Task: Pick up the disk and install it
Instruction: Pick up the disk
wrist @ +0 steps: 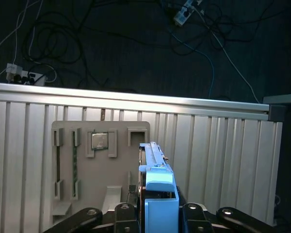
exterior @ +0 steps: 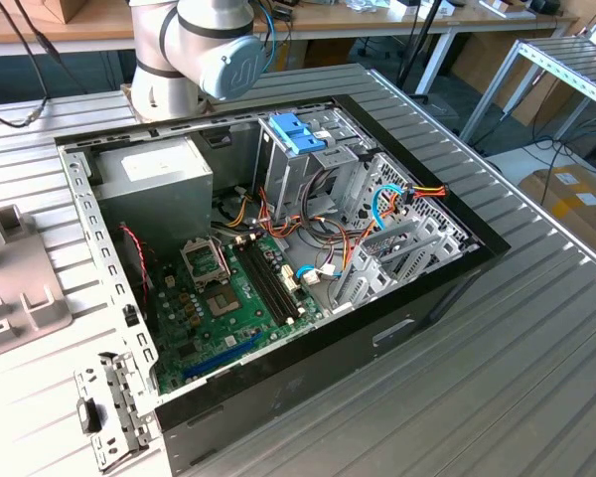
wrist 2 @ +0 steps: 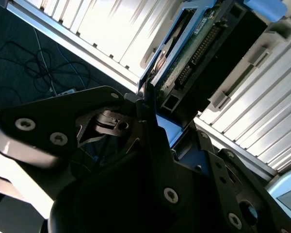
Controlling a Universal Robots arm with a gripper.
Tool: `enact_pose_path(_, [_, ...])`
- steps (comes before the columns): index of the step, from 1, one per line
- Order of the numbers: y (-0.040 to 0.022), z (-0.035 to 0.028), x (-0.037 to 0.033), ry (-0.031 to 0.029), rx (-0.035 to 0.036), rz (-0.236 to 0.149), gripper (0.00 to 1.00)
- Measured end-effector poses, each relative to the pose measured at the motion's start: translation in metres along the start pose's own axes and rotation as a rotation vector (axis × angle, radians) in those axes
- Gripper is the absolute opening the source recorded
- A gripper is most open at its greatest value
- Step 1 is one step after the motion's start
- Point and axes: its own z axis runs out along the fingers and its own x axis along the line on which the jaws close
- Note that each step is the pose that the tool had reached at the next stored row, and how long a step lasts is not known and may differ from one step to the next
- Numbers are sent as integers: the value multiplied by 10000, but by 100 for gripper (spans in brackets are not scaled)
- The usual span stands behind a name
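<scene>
One disk [wrist: 154, 158], edge-on, clenched between the gripper's [wrist: 159, 213] jaws, blue rail [wrist: 160, 187] nearest them. Grey tray [wrist: 99, 172] lies beyond the jaw tips, on slatted table [wrist: 223, 155].

Exterior view, case [exterior: 308, 373]: power supply [exterior: 154, 177] at 10 o'clock, motherboard [exterior: 228, 298] at 7, drive cage [exterior: 303, 149] at 1. First wrist view: disk [wrist: 155, 162] in gripper [wrist: 157, 213], over tray [wrist: 82, 194].

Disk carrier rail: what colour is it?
Light blue; the disk shows it best in the first wrist view.
</scene>
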Motion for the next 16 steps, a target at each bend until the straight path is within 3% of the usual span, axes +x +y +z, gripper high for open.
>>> enact_pose_path(16, [-8, -235, -12, 0, -1, 0, 37])
